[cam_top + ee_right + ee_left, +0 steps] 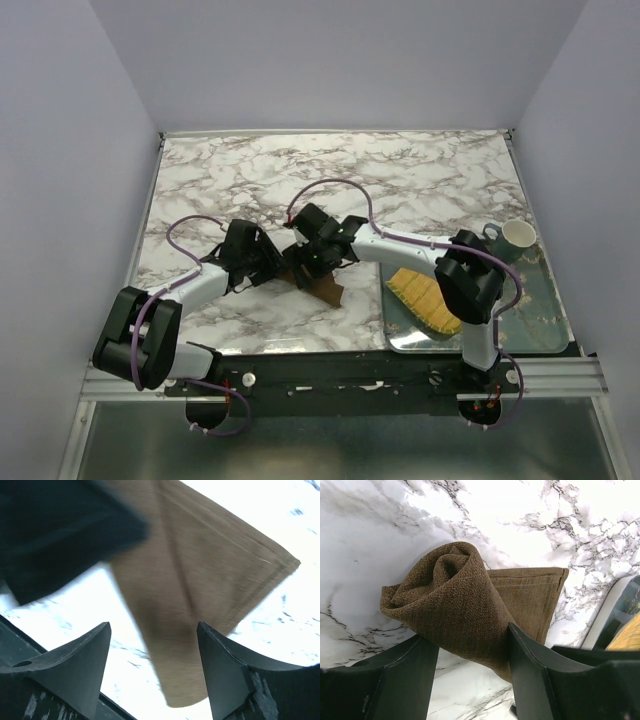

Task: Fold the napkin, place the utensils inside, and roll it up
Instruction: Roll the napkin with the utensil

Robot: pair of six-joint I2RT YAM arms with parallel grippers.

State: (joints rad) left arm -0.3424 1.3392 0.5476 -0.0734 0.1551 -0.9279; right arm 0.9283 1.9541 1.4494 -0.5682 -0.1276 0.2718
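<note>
Now left gripper (467, 635) pinches napkin (455, 590) roll against unwinding; right gripper (153, 627) open above flat tail, 3 o'clock.

Both arms bend inward from their bases, wrists angled down and nearly meeting. The left pincer (465, 632) presses its fingers against both sides of the rolled napkin (455, 595). The right pincer (152, 630) has its fingers spread, gripping nothing.
</note>
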